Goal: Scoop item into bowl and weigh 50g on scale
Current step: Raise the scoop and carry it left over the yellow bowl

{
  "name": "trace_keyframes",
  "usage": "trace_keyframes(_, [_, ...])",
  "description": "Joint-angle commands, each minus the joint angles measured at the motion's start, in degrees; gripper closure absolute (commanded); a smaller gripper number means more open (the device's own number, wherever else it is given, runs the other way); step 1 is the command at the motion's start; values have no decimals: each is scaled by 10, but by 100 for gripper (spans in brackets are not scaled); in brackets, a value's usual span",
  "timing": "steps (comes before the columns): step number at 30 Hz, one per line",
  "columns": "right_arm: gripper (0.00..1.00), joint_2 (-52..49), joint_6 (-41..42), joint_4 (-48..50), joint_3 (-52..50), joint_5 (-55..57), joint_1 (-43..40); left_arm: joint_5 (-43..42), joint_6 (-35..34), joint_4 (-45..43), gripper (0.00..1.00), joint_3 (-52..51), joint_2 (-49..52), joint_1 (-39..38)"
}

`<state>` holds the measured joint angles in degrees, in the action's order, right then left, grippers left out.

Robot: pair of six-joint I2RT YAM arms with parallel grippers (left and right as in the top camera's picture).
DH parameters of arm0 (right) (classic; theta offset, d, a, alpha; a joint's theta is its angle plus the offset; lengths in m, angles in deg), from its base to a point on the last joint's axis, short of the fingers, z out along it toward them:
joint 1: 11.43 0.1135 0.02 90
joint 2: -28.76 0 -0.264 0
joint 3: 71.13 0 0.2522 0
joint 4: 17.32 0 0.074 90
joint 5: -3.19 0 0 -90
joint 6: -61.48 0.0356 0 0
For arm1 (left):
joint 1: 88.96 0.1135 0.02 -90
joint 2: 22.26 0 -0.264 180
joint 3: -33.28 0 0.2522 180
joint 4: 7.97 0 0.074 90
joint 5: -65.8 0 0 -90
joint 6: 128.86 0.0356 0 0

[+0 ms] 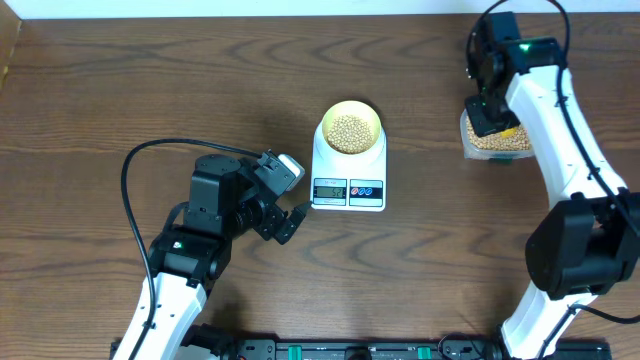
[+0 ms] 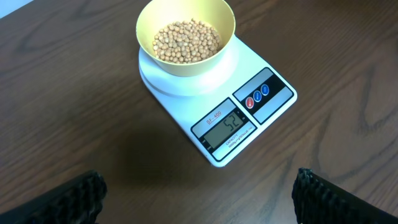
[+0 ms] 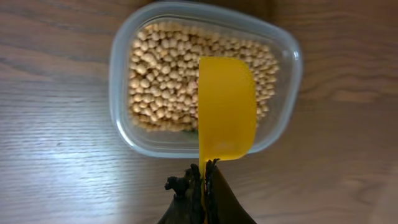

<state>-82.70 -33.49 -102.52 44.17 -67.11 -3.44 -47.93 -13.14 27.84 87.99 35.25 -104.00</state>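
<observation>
The pale-yellow bowl stands on the white scale and holds a layer of tan beans. The scale's display reads 52. My left gripper is held well above the table just left of the scale, open, with nothing between its fingers. My right gripper is shut on the handle of a yellow scoop. The scoop hangs over a clear tub of beans, and no beans show on it.
The clear tub sits at the back right of the brown wooden table, partly hidden under my right arm. A black cable loops behind my left arm. A black rail runs along the front edge.
</observation>
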Motion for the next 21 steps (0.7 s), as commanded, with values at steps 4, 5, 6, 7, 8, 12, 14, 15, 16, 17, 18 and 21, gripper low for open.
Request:
trace_keyframes(4, [99, 20, 8, -3, 57, -58, -1, -7, 2, 0, 2, 7, -3, 2])
trace_keyframes(5, [99, 20, 3, -3, 72, -88, -1, -7, 2, -1, 2, 7, -3, 2])
trace_keyframes(6, [99, 20, 0, -2, 85, -112, -1, -7, 2, -1, 3, 7, -3, 2])
trace_keyframes(7, [99, 20, 0, 1, 101, -140, -1, -7, 2, 0, 2, 7, -3, 2])
trace_keyframes(8, [99, 20, 0, 13, 127, -194, -2, -7, 2, -1, 2, 7, -3, 2])
trace_keyframes(12, [99, 20, 0, 53, 150, -317, 3, -7, 2, -1, 2, 7, -3, 2])
trace_keyframes(14, [99, 19, 0, 70, 150, -366, 10, -7, 2, -1, 3, 7, -3, 2])
trace_keyframes(15, [99, 17, 0, 78, 149, -385, 16, -7, 2, -1, 3, 7, -3, 2])
trace_keyframes(16, [99, 16, 0, 84, 149, -399, 23, -7, 2, -1, 3, 7, -3, 2])
trace_keyframes(17, [99, 15, 0, 89, 149, -405, 29, -7, 2, 0, 2, 7, -3, 2])
trace_keyframes(18, [99, 14, 0, 93, 149, -410, 34, -7, 2, -1, 2, 7, -3, 2])
trace_keyframes(21, [99, 13, 0, 95, 149, -411, 51, -7, 2, -1, 3, 7, -3, 2])
